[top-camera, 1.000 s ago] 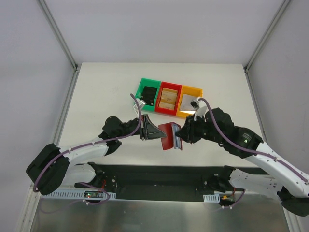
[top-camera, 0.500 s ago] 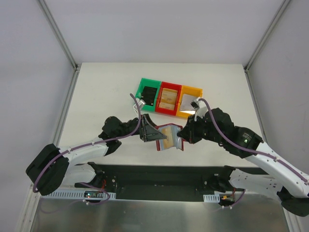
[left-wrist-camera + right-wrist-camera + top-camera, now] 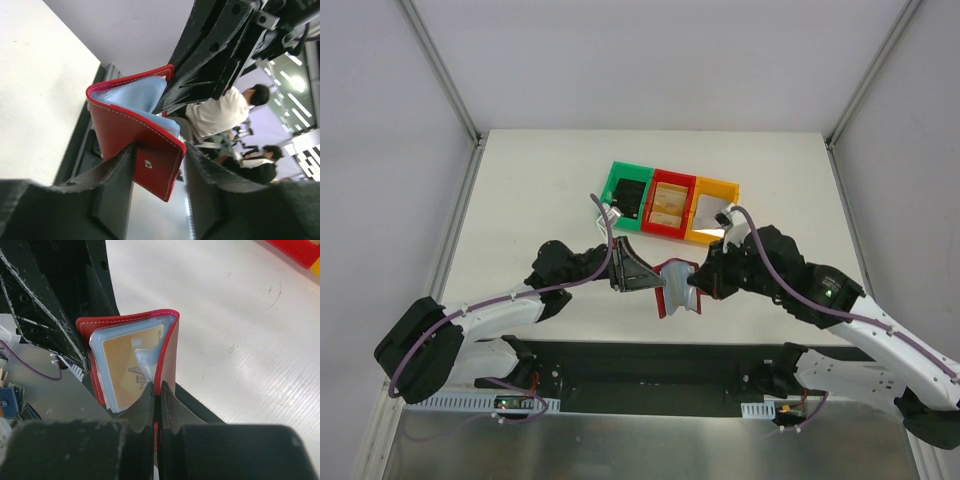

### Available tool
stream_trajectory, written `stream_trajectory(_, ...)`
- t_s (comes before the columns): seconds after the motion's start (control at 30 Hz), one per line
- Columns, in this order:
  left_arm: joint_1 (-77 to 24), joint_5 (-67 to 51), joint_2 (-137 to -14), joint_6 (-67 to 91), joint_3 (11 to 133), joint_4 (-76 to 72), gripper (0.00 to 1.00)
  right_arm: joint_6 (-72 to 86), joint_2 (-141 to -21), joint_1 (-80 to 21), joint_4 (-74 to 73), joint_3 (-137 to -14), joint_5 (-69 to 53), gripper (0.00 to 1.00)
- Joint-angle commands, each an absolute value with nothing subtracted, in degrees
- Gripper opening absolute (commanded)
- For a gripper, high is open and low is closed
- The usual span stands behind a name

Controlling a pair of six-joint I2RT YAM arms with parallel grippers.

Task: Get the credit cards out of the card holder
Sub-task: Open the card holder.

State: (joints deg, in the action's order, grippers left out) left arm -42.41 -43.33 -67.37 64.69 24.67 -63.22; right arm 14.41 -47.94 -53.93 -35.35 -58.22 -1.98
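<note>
While viewed from above, shows a white table (image 3: 540,190) under everything. Reaches inward from the near edge with left arm (image 3: 500,312) and right arm (image 3: 865,312), meeting near the table's front middle. Has three bins touching in a row behind them: green bin (image 3: 626,172), red bin (image 3: 654,200), yellow bin (image 3: 717,186). Holds the holder (image 3: 672,287) between both grippers, just in front of the bins, folded to a narrow V. Pinches one red cover in the right gripper (image 3: 157,397), fingers pressed tight on it. Flanks the other cover with the left gripper (image 3: 160,152), a finger close on each side; cannot tell whether clamped or merely beside. Shows blue-grey sleeves (image 3: 137,97) inside, one with a tan card (image 3: 127,370) tucked in. Bears a metal snap (image 3: 148,163) on the cover nearest the left gripper.
</note>
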Motion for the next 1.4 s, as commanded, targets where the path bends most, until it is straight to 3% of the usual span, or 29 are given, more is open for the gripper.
stream_trajectory(0.0,-42.63,-44.65,-66.88,62.49,26.10,-63.11,0.52,14.68,-46.76,-53.79,-32.70,-58.36,-3.08,0.00)
stream_trajectory(0.07,-42.71,-44.21,-66.71,62.05,26.02,-61.45,0.69,14.68,-46.58,-53.79,-32.61,-58.45,-3.25,0.00)
stream_trajectory(0.23,-42.63,-43.68,-66.62,61.26,25.40,-60.56,0.70,14.59,-46.67,-53.79,-32.69,-58.10,-3.34,0.00)
stream_trajectory(0.33,-42.63,-43.68,-66.88,60.65,25.49,-59.77,0.60,14.68,-46.67,-53.79,-32.00,-57.31,-3.60,0.00)
stream_trajectory(0.57,-42.63,-43.59,-67.50,58.63,25.31,-57.22,0.24,14.85,-46.32,-53.79,-30.94,-55.90,-4.13,0.00)
stream_trajectory(0.77,-42.71,-43.51,-67.33,56.69,25.05,-54.68,0.08,14.76,-46.05,-53.79,-30.94,-55.02,-4.22,0.01)
stream_trajectory(0.87,-42.63,-43.50,-66.97,55.20,24.96,-51.95,0.00,14.50,-45.53,-53.35,-31.81,-54.58,-3.34,0.22)
stream_trajectory(1.03,-42.45,-41.93,-65.22,50.11,25.57,-41.76,0.00,13.71,-44.30,-51.59,-34.18,-53.79,-1.06,0.47)
stream_trajectory(1.13,-42.10,-40.79,-64.86,46.59,26.80,-33.34,0.00,12.31,-44.21,-50.98,-37.08,-54.49,3.06,0.54)
stream_trajectory(1.37,-41.57,-38.15,-67.58,41.14,29.26,-23.73,0.00,10.20,-45.08,-50.71,-37.10,-54.85,5.02,0.55)
